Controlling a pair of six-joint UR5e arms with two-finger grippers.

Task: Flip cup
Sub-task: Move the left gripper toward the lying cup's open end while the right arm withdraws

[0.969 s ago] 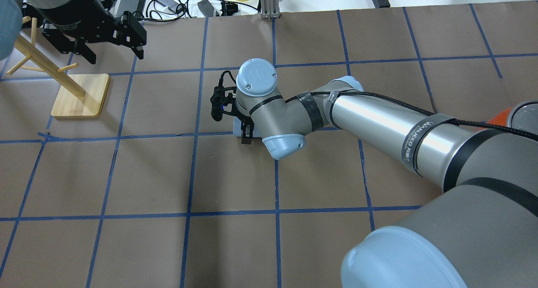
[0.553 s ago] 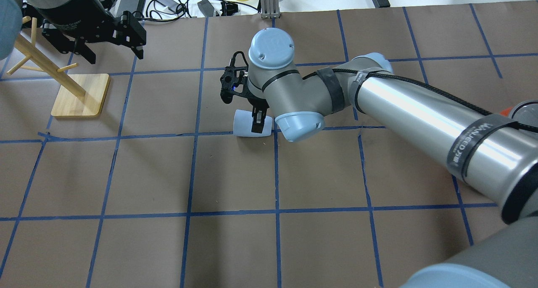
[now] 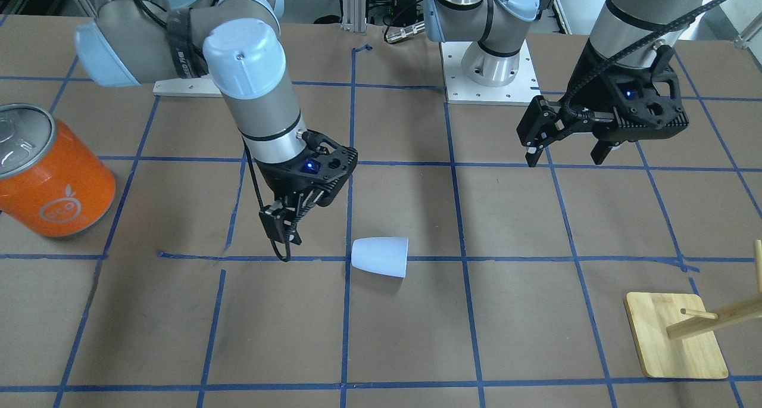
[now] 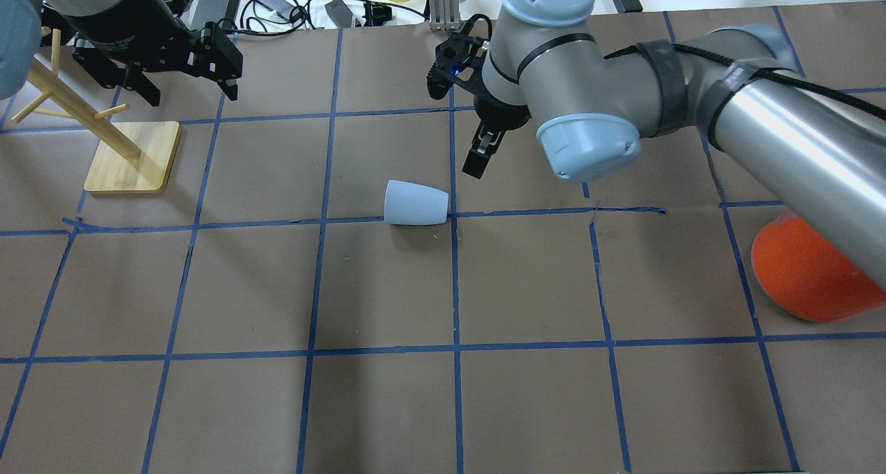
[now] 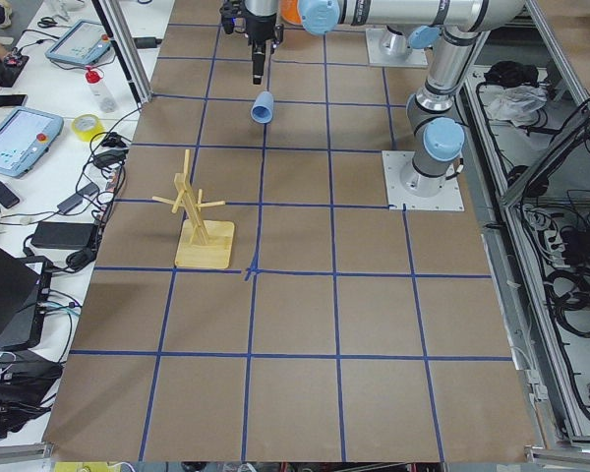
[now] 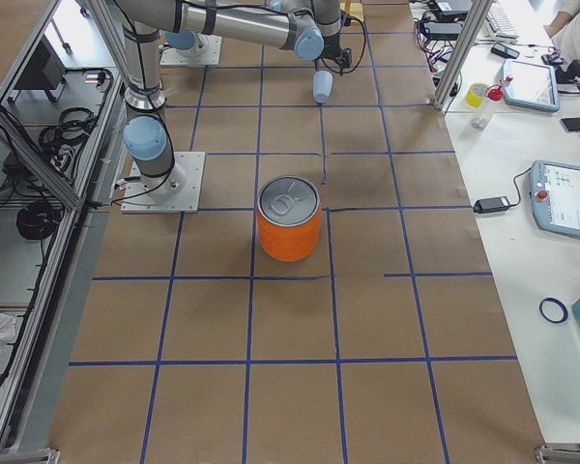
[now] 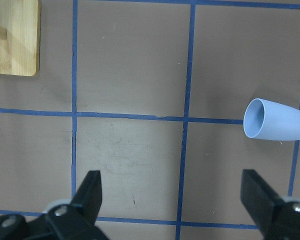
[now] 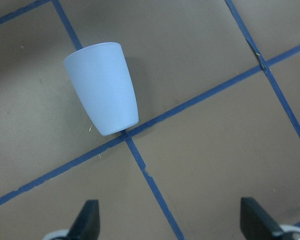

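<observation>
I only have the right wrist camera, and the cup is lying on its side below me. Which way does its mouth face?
Observer: The cup has its open mouth toward the robot's left, facing the wooden rack. The left wrist view looks straight into it.
Operator: Is the left gripper near it?
Observer: No. The left gripper hangs open and empty above the table, off toward the rack.
Operator: Anything on my other side?
Observer: An orange can stands upright on the robot's right, well apart from the cup.
</observation>
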